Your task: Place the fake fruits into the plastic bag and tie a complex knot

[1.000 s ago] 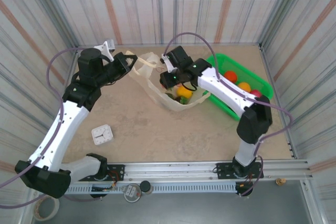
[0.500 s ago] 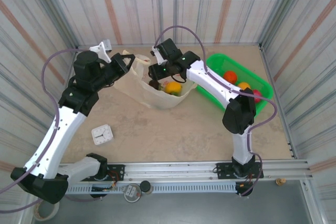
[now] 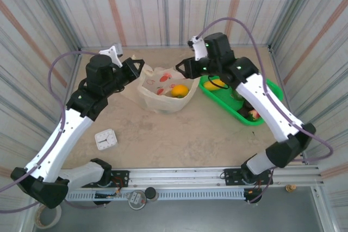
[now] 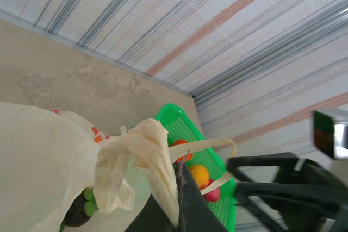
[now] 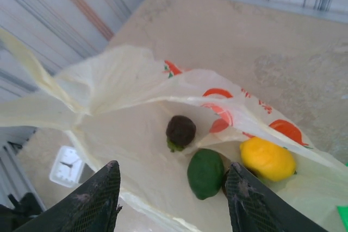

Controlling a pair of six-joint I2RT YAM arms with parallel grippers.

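The cream-yellow plastic bag (image 3: 155,88) sits at the table's middle back with its mouth open. My left gripper (image 3: 137,69) is shut on one bunched handle (image 4: 148,153) and holds it up. My right gripper (image 5: 173,180) hovers open above the bag's mouth with nothing between its fingers. Inside the bag lie fake fruits: a dark purple one (image 5: 180,130), a green one (image 5: 205,173) and a yellow one (image 5: 267,158). More fruits sit in the green basket (image 3: 247,120), among them a yellow one (image 3: 216,84) and a pink one (image 3: 253,113).
A small white clock (image 3: 106,138) lies on the table in front of the left arm. Striped walls close in the table at the back and both sides. The right arm (image 3: 261,99) reaches over the basket and hides part of it.
My right gripper has come up out of the bag's mouth and moved right, toward the basket. The left gripper keeps its hold on the handle and has shifted slightly.
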